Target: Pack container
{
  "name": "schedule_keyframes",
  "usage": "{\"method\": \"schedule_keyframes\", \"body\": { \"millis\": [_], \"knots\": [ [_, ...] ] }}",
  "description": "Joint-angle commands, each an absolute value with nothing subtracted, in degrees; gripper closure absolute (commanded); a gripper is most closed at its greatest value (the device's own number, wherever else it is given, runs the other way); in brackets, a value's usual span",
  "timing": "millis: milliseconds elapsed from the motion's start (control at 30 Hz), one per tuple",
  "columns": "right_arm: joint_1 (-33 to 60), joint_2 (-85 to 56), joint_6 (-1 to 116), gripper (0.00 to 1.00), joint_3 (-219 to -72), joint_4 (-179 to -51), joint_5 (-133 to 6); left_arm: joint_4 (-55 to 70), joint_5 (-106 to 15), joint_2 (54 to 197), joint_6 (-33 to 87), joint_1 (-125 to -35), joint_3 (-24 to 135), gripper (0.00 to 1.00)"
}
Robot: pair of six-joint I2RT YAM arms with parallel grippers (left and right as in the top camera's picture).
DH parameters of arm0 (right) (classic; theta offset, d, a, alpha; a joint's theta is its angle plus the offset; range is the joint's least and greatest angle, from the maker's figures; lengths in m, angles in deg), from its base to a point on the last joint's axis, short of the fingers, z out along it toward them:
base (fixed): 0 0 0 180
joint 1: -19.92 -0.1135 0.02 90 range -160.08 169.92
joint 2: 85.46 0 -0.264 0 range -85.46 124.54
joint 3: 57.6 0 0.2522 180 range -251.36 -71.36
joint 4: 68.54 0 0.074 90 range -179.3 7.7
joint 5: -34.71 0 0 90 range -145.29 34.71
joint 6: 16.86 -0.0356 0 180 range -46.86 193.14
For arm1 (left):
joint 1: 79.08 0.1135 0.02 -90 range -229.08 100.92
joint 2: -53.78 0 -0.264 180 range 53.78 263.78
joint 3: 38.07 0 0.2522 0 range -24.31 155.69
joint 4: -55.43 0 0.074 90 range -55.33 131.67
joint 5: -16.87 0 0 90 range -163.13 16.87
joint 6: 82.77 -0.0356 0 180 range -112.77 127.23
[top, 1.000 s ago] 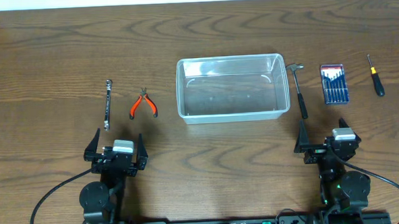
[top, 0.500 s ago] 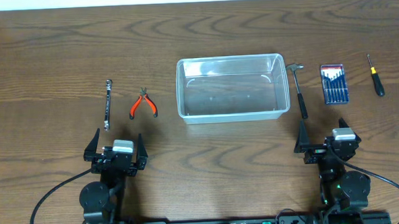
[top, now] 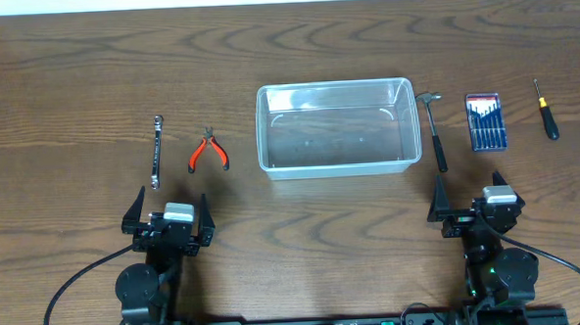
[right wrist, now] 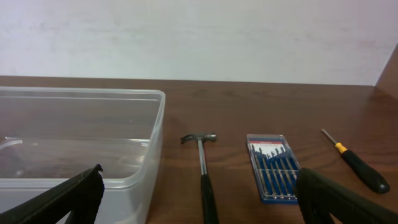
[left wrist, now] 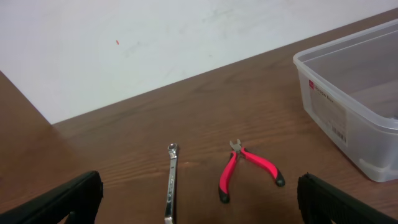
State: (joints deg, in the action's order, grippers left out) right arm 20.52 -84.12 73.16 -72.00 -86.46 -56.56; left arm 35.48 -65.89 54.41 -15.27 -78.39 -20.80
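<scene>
Reaching for the hammer (top: 435,132) looks the riskiest start, since it lies just beside the 3 o'clock wall of the container (top: 335,167), and a finger lowered between them could catch the rim and shove the light tub. The flat wrench (top: 156,152), at 9 o'clock beyond the pliers (top: 208,152), may slip from a pinch. The container sits empty in the middle of the table (top: 70,74). The left end effector (top: 171,197) at 7 o'clock and the right end effector (top: 468,188) at 5 o'clock both have fingers spread wide, holding and touching nothing.
</scene>
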Motion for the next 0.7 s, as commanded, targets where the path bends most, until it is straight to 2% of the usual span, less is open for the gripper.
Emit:
{"method": "schedule_keyframes", "body": {
  "millis": [0, 467, 667],
  "knots": [
    [20.15, -84.71, 72.98, 0.01, -71.68, -86.46, -55.97, 34.91, -66.76, 54.12, -14.96, -78.17, -22.44, 0.02],
    [20.15, -84.71, 72.54, 0.01, -71.68, -86.37, -56.30, 34.91, -66.76, 54.12, -14.96, -78.17, -22.44, 0.02],
    [20.17, -83.22, 63.76, 0.01, -72.13, -86.64, -58.03, 34.91, -66.76, 54.12, -14.96, -78.17, -22.44, 0.02]
  ]
}}
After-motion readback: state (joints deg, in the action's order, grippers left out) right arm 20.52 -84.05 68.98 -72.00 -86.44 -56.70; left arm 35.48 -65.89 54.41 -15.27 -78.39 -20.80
